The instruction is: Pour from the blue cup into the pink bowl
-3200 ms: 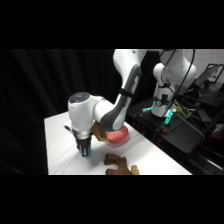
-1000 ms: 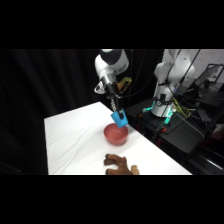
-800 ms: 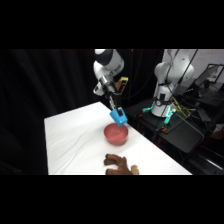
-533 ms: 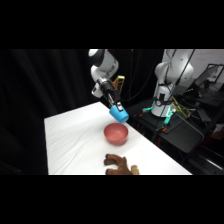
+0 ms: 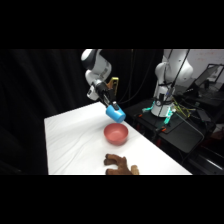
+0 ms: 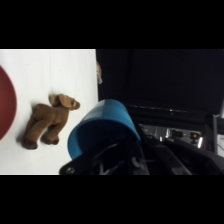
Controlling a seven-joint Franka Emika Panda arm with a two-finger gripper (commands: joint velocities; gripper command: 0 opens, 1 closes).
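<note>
The blue cup (image 5: 116, 113) hangs in the air just above the far rim of the pink bowl (image 5: 115, 134), tipped steeply onto its side with its base toward the lower right. My gripper (image 5: 110, 106) is shut on the cup, reaching down from the upper left. In the wrist view the blue cup (image 6: 102, 131) fills the lower middle, its open mouth facing the camera, with the black linkage under it. Only a red sliver of the pink bowl (image 6: 5, 111) shows at the left edge. Whether anything is in the cup or bowl cannot be told.
A brown plush animal (image 5: 120, 165) lies on the white table (image 5: 70, 135) near its front edge, in front of the bowl; it shows too as a plush animal (image 6: 50, 120) in the wrist view. A second white arm (image 5: 170, 75) and dark equipment stand beyond the table's right edge.
The arm rose from low at the table's front and carried the cup over the bowl. In the last second the wrist has swung left and the cup has tipped further over.
</note>
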